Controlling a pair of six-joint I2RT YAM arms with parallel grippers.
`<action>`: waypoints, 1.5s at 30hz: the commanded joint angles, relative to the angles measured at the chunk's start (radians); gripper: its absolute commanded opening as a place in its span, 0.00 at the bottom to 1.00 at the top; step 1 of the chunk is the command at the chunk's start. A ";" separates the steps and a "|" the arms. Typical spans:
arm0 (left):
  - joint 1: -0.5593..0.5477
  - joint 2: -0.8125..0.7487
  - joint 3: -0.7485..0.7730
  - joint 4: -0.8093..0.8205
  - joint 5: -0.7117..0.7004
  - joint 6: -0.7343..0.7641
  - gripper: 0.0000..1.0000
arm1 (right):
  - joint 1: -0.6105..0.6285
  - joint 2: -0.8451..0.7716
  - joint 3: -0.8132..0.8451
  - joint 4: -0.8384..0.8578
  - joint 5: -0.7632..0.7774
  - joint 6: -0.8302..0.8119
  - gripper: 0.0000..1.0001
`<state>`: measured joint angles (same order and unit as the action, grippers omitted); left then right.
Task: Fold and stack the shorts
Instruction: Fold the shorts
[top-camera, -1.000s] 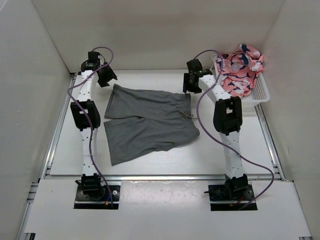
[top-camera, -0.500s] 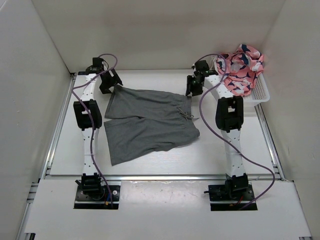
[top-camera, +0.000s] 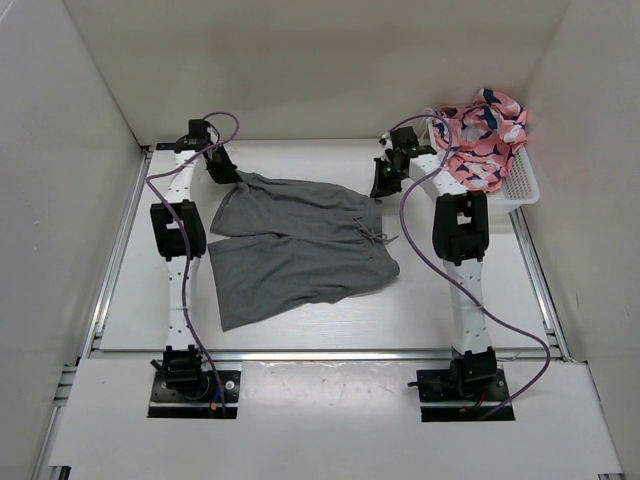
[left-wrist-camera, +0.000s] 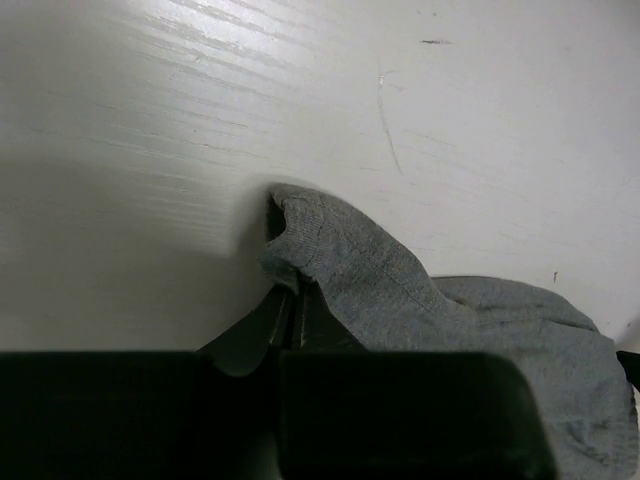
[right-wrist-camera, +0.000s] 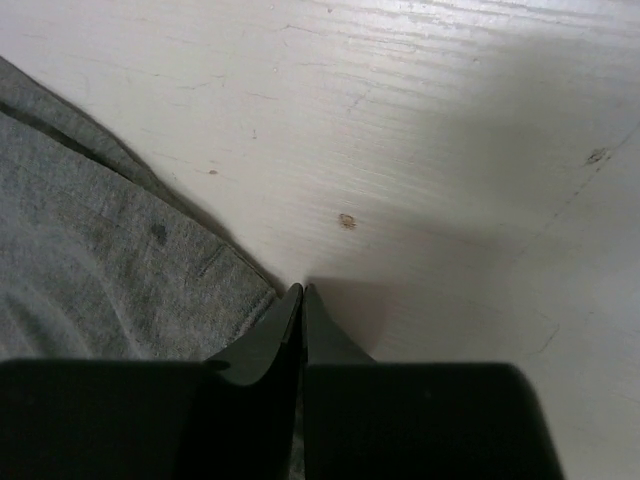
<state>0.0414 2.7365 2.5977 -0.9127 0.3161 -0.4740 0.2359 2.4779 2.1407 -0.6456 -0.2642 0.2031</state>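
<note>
At centre frame, grey shorts (top-camera: 300, 240) lie spread; your left gripper (left-wrist-camera: 292, 305) clamps their upper-left corner, your right gripper (right-wrist-camera: 302, 292) is clenched at the upper-right edge, possibly empty: lifting may skew them.

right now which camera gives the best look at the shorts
The top external view: it alone takes in the shorts whole, spread flat, waistband to the right, legs to the left. The left wrist view shows only one bunched corner; the right wrist view only a flat edge.
</note>
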 joint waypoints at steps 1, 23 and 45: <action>-0.006 -0.069 -0.002 -0.003 -0.007 0.014 0.10 | 0.005 -0.111 -0.024 0.015 0.012 -0.007 0.01; -0.006 -0.156 0.029 0.025 0.051 -0.034 0.10 | 0.005 -0.030 0.068 -0.081 0.037 -0.106 0.64; -0.006 -0.189 0.119 0.043 0.071 -0.072 0.10 | 0.005 -0.224 0.085 0.012 0.149 -0.016 0.00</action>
<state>0.0372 2.6717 2.6408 -0.9077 0.3599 -0.5354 0.2455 2.3363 2.1651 -0.6895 -0.1783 0.1619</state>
